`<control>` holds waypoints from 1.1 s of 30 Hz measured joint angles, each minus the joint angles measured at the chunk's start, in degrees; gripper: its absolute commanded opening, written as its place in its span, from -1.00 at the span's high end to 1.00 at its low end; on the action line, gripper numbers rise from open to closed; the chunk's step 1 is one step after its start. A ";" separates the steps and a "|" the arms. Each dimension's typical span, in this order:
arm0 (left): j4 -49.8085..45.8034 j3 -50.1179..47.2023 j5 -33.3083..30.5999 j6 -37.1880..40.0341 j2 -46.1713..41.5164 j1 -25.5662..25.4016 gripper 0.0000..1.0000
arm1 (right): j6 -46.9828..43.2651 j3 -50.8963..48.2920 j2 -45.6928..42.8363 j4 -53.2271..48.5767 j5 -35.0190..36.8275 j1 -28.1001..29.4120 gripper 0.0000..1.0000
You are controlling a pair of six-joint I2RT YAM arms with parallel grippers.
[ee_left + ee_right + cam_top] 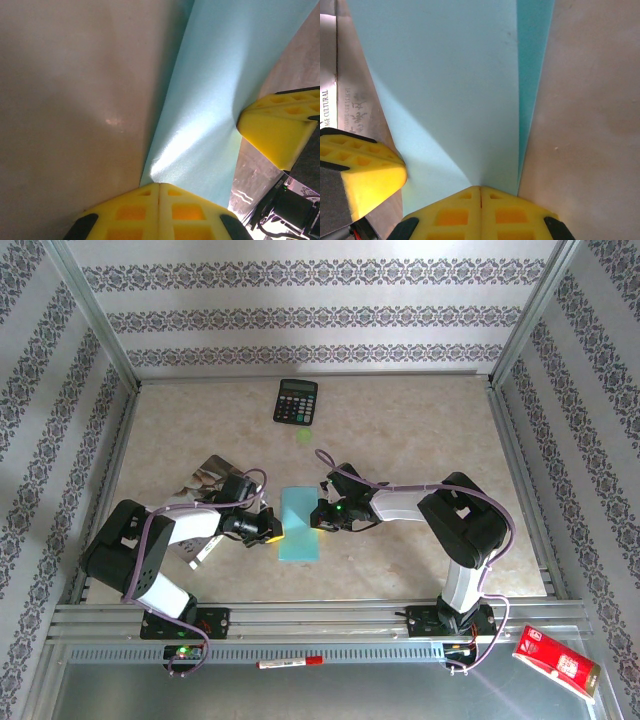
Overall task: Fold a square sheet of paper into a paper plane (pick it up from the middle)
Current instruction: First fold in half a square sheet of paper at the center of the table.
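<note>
— Both pairs of jaws are pressed together, yellow pad flat against yellow pad, on the left gripper point(159, 189) and the right gripper point(480, 191) alike.
— Do they pinch anything?
— Each wrist view shows a tight seam between the pads with no paper visible in it. The tips meet the sheet of paper point(299, 524) at its edges. Whether a sliver is caught under them cannot be told.
— Where does the sheet lie?
— Seen from above, it lies near the middle of the table point(420, 430), between the two grippers, as a narrow light-cyan strip. The left gripper touches its left long edge, the right gripper its right long edge.
— Is it flat?
— Not wholly. The right wrist view shows a second, darker cyan layer along the right side beneath the top one. In the left wrist view the left edge looks lifted and throws a shadow on the tabletop.
— What else is around?
— A black calculator point(296, 401) lies at the far side of the table, well apart from the sheet, with a small pale-green spot point(304, 436) just in front of it. A photo-printed booklet point(205, 480) lies beside the left arm. A red box point(555, 662) and a red-and-white pen point(290, 663) lie in front of the rail.
</note>
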 measured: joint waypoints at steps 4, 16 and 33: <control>-0.04 0.04 0.52 0.33 0.42 0.31 1.00 | 0.00 0.17 -0.13 -0.37 0.15 0.00 1.00; -1.81 1.95 2.32 4.79 2.38 0.70 1.00 | -0.42 -0.11 -4.42 -4.81 3.15 -0.17 0.66; -2.75 2.47 3.04 6.84 2.91 1.07 1.00 | 3.08 12.41 5.27 2.21 -1.92 4.39 1.00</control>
